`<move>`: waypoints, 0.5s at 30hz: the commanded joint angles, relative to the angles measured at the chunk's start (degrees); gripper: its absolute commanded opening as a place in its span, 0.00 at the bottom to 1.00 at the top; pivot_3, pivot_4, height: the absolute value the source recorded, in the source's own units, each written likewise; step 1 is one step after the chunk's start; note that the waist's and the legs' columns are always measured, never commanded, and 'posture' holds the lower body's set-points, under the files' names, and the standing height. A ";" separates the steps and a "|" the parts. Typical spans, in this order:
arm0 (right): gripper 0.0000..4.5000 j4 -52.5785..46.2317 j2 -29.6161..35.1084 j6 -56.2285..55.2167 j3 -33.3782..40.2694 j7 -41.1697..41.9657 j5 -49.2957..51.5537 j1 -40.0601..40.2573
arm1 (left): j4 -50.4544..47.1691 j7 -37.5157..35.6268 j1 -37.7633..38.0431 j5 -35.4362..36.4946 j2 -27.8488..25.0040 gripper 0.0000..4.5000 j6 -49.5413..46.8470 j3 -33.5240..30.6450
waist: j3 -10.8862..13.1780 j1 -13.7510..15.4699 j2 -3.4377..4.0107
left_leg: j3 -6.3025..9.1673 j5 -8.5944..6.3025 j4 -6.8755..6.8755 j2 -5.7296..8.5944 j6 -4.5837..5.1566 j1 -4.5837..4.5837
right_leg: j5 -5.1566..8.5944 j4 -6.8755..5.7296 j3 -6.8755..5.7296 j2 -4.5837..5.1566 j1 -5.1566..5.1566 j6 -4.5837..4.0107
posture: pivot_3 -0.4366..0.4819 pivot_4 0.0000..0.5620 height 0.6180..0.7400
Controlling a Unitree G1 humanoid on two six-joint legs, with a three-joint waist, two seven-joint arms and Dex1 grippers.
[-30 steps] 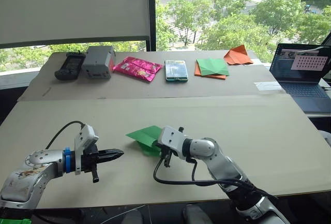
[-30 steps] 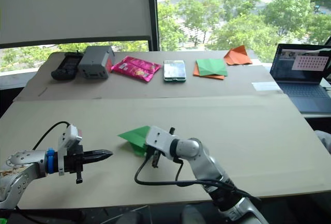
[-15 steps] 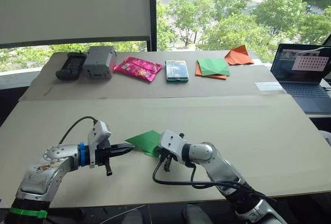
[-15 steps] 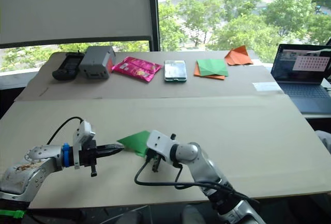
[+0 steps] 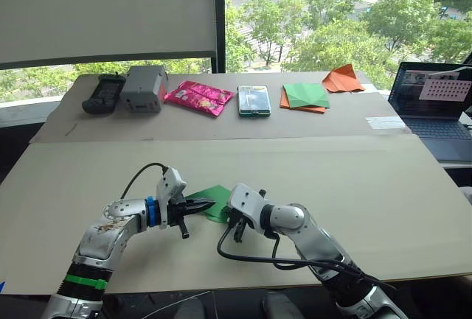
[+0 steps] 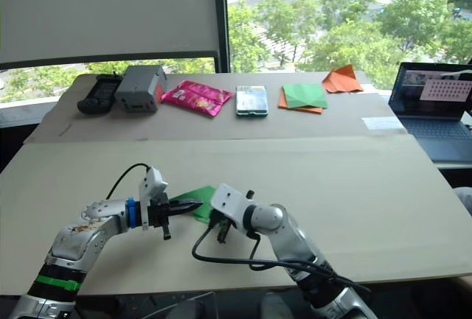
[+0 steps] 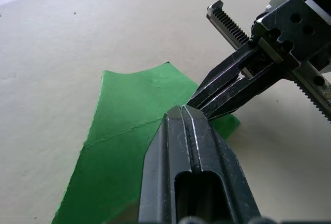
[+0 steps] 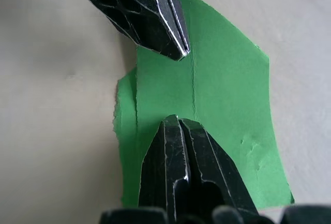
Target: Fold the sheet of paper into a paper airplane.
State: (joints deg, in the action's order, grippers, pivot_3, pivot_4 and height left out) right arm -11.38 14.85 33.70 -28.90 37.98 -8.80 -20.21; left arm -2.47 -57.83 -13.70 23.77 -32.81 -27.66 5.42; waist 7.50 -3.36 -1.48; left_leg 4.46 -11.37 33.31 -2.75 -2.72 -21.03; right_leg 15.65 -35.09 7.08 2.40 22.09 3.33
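The sheet of paper (image 5: 216,194) is bright green and creased, and it lies folded on the near table in front of me. My left gripper (image 7: 181,110) is shut, and its tip rests on top of the paper near a crease. My right gripper (image 8: 176,119) is shut too. It points at the same spot from the other side, so the two tips almost meet over the sheet (image 8: 227,89). No paper shows between either pair of fingers. A lower layer of the paper (image 8: 124,105) sticks out along one edge.
On the far table are a black device (image 5: 99,92), a grey box (image 5: 143,87), a pink packet (image 5: 198,97), a clear-lidded plastic case, a green-and-orange paper stack (image 5: 304,96) and an orange pointed paper shape (image 5: 341,78). A laptop (image 5: 435,105) stands at the right. A black cable (image 5: 243,257) loops under my right arm.
My left gripper has moved right across the table and onto the green paper, meeting the right gripper's tip. The paper's raised left part now lies lower. The right arm has hardly moved.
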 commanded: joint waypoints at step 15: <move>0.01 -10.49 2.01 7.53 2.08 -2.54 1.52 1.04 | 10.21 -1.57 -1.45 -7.41 -1.75 0.00 6.10 3.35 | -0.11 -0.18 0.18 | 0.03 0.01 0.02 0.01 0.02 -0.01 | -0.02 -0.01 0.00 -0.01 0.01 0.03 | 0.48 0.27 1.00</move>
State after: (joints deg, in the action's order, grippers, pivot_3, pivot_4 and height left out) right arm -19.70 16.82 41.19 -28.09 36.06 -7.72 -19.18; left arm 7.14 -58.85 -16.75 17.35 -33.55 -20.71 8.55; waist 7.40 -3.54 -1.29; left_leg 4.49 -11.36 33.32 -2.73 -2.70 -21.04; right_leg 15.63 -35.10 7.08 2.39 22.10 3.35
